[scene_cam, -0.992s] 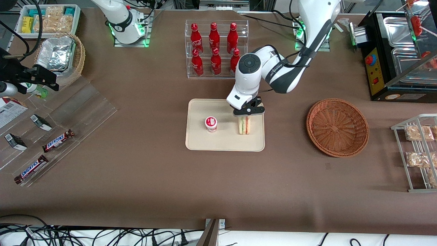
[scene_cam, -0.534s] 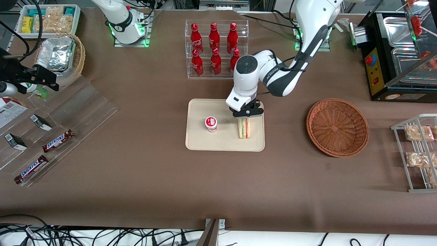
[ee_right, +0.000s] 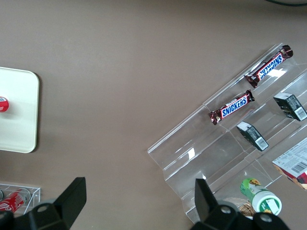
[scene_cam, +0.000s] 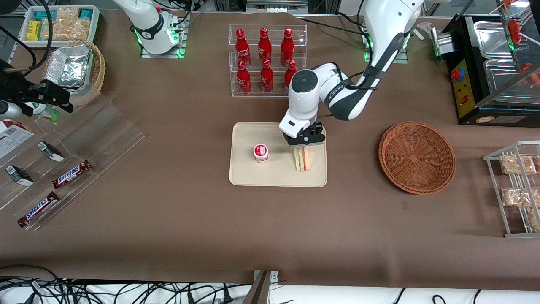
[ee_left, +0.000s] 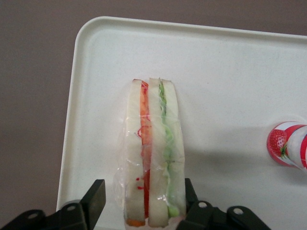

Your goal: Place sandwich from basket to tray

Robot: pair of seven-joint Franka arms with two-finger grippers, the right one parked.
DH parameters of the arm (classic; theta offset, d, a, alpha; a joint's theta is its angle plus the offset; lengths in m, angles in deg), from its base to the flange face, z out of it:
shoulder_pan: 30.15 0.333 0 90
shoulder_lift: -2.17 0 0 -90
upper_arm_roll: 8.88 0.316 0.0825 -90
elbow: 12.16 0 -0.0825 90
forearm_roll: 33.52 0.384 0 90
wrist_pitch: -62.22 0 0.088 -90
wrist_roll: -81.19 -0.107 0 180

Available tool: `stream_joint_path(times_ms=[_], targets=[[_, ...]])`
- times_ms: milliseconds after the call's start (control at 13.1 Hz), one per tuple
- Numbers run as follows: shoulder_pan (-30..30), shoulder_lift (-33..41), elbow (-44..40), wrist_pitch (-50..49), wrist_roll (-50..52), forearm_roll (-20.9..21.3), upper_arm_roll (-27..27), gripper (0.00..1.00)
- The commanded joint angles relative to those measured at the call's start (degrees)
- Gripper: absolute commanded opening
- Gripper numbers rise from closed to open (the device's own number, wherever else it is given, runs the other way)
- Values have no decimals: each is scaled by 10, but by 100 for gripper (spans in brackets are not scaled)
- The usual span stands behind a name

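Note:
The wrapped sandwich (scene_cam: 302, 159) (ee_left: 151, 153) stands on edge on the cream tray (scene_cam: 278, 176) (ee_left: 230, 72), near the tray's edge toward the working arm's end. My left gripper (scene_cam: 302, 146) (ee_left: 143, 199) hangs just over the sandwich end farther from the front camera. Its jaws straddle that end and stand open. One finger (ee_left: 96, 201) is a small gap away from the wrap, and the other finger (ee_left: 190, 194) is right at the green-filled side. The reddish-brown basket (scene_cam: 417, 157) sits empty toward the working arm's end of the table.
A small strawberry yogurt cup (scene_cam: 260, 153) (ee_left: 288, 149) stands on the tray beside the sandwich. A clear rack of red bottles (scene_cam: 265, 59) is farther from the front camera than the tray. A wire snack rack (scene_cam: 517, 185) lies past the basket. Candy displays (scene_cam: 71, 173) are at the parked arm's end.
The gripper came down with the sandwich and set it on the tray. Its jaws have since loosened, and the sandwich has stayed where it was set for the last half second.

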Motion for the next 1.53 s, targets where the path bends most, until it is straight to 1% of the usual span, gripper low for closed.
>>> stream_joint_path(times_ms=[0, 229, 382, 458, 687, 763, 992, 1145, 1298, 1450], targets=[[1, 4, -3, 1, 13, 20, 0, 100], [17, 22, -14, -1, 15, 2, -2, 100], [23, 47, -15, -18, 11, -45, -2, 100], [35, 59, -28, -38, 9, -81, -2, 100], [74, 103, -48, -114, -94, -162, -2, 100], [93, 113, -61, -146, -132, -176, -2, 100], [135, 118, -130, -261, -187, -176, 1, 100], [181, 118, -164, -310, -241, -176, -2, 100], [203, 118, -194, -337, -280, -176, 2, 100], [225, 116, -207, -340, -312, -176, 1, 100]])
